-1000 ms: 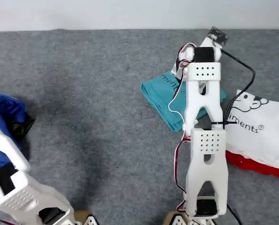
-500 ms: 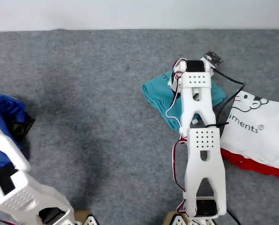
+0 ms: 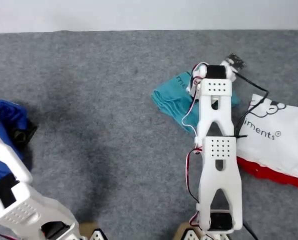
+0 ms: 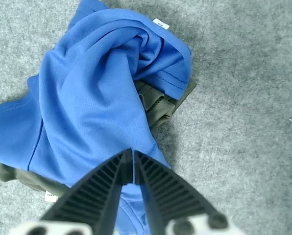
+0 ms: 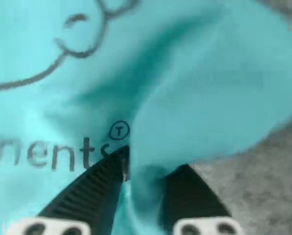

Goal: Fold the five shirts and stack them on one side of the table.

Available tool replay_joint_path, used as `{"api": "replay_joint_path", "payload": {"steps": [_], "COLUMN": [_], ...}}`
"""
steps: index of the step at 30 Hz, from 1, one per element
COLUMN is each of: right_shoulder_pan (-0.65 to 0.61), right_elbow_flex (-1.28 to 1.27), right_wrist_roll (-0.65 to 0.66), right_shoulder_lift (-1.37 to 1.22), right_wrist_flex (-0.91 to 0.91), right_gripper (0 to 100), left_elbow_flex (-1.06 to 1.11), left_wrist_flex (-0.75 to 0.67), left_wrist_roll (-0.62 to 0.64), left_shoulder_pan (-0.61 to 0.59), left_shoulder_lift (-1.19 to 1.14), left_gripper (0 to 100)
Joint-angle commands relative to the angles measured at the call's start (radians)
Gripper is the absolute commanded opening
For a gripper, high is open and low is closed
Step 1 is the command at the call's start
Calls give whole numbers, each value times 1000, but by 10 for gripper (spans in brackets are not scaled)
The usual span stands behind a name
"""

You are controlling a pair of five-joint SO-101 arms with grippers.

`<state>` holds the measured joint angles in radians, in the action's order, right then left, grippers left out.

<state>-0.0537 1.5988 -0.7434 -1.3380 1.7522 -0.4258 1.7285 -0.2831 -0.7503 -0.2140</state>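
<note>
Five shirts are lying on the grey desk [image 3: 104, 100] in three places. At the right half, toward the far edge, the teal shirt [image 3: 170, 101] is sitting partly folded, its printed side facing up. Its long axis is slanting from far-left to near-right and running under the right arm [image 3: 216, 150]. One corner is pointing toward the desk's left side. The right gripper [image 5: 153, 161] is pinching a raised fold of this teal cloth between its two narrow-set fingers, close beside the print.

Just beside the teal shirt, at the desk's right edge, the white shirt [image 3: 279, 142] is lying flat with its print up, its long axis tilting down toward the right edge. It is resting on the red shirt [image 3: 269, 175], which is showing as a strip along the white one's near side.

Well apart, at the left edge, the blue shirt [image 4: 87, 98] is lying crumpled over the olive shirt [image 4: 158, 100], which is peeking out along one side. The left gripper [image 4: 133, 154] is hanging over the blue cloth with its fingers pressed together at the tips. No cloth is caught between them. The left arm [image 3: 19, 205] is standing at the near-left corner.
</note>
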Motion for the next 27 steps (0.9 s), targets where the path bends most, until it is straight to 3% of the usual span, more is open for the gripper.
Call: {"api": "replay_joint_path", "payload": {"steps": [1,13,19,27], "right_shoulder_pan": [-5,143,228,294], "right_elbow_flex": [69,6,-327,-726], "right_wrist_roll": [129,493,666,795], "right_shoulder_lift": [61,323,562,877], "right_wrist_flex": [42,47,45,44], "right_gripper": [8,8,8,8], "left_elbow_flex": [-4,-4,-4,-4], "left_wrist_flex": [25,25,25,25], "left_wrist_roll": [-2,-2,-2,3], "left_shoulder_pan": [6,6,18,54], "left_shoulder_lift": [48,49,49,49], "left_gripper": [14,14,14,14]}}
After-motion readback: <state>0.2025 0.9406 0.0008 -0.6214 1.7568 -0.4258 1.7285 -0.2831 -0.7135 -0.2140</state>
